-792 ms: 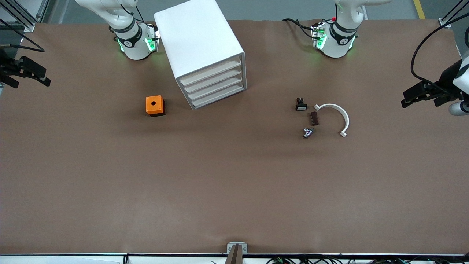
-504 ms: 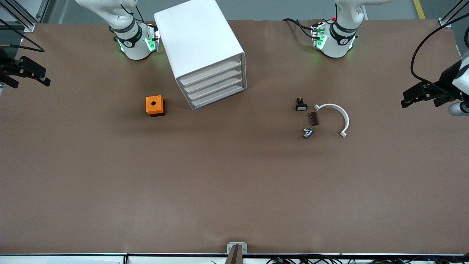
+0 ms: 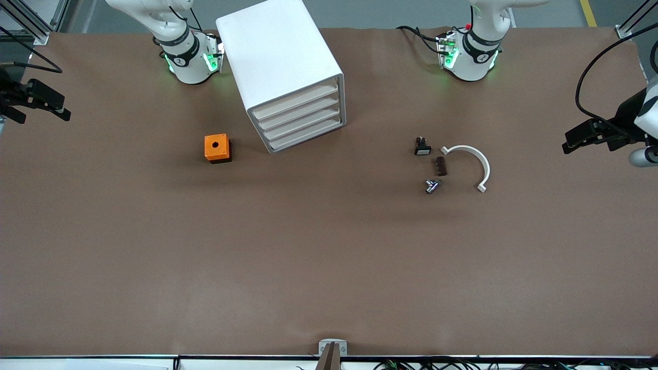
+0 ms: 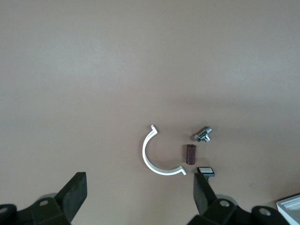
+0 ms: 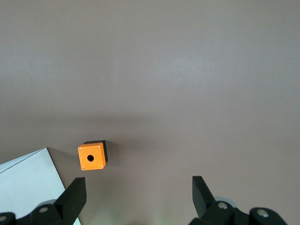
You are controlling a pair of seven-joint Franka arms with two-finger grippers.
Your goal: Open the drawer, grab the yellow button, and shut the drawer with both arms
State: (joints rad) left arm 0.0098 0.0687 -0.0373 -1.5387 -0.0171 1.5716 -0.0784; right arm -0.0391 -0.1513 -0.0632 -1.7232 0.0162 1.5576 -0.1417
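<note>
The white cabinet (image 3: 280, 56) stands between the two arm bases, and its corner shows in both wrist views (image 4: 291, 206) (image 5: 26, 185). The drawer (image 3: 295, 101), topmost of the stack, is shut like the ones below it. The button is hidden. My left gripper (image 3: 567, 142) hangs open and empty over the left arm's end of the table; its fingers (image 4: 202, 191) frame the white clip in the left wrist view. My right gripper (image 3: 45, 114) hangs open and empty over the right arm's end, with its fingers (image 5: 74, 197) wide apart.
An orange cube with a hole (image 3: 217, 148) (image 5: 92, 157) sits beside the cabinet toward the right arm's end. Toward the left arm's end lie a small black part with a white face (image 3: 422, 147) (image 4: 205, 171), a brown block (image 3: 440, 166), a metal fitting (image 3: 433, 185) and a white C-shaped clip (image 3: 472, 163) (image 4: 149, 157).
The left gripper has shifted very slightly at its end of the table. The right gripper and everything on the table have stayed put.
</note>
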